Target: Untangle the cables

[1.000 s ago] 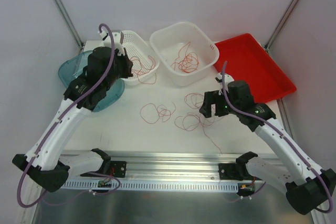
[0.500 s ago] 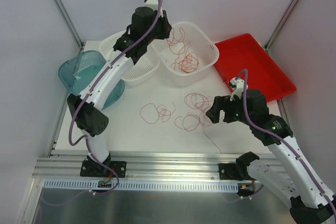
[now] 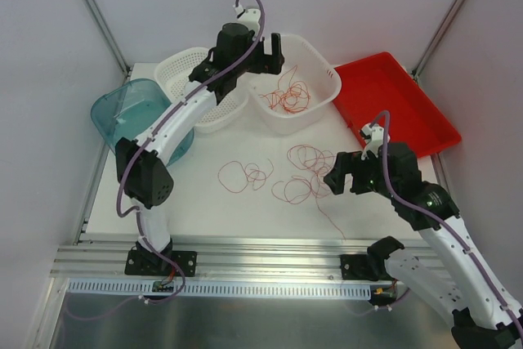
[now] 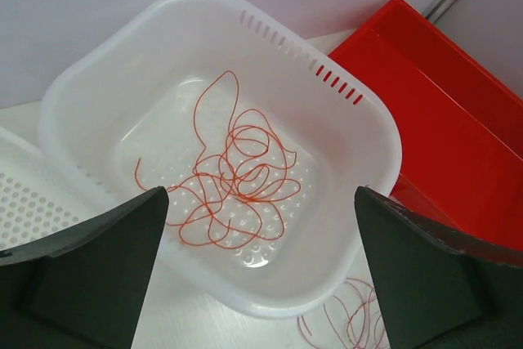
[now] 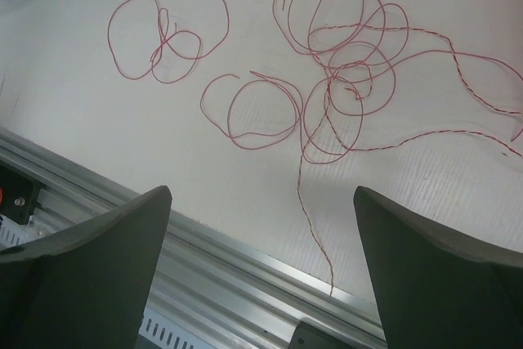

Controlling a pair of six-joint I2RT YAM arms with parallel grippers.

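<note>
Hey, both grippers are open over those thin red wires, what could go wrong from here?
One: the right gripper is bulky next to the hair-thin cables on the table, so a pinch may miss, or catch several loops and tighten the tangle. Two: one loose end lies by the metal rail and might snag if dragged. Three: the left gripper may lift the whole clump out of the white basket at once.

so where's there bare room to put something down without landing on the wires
The red tray is bare. On the table, the near-left strip between the left arm's base and the small wire loops is free; so is the band between those loops and the white tub. Crowded: the bigger tangle right of centre, and the tub's floor.
</note>
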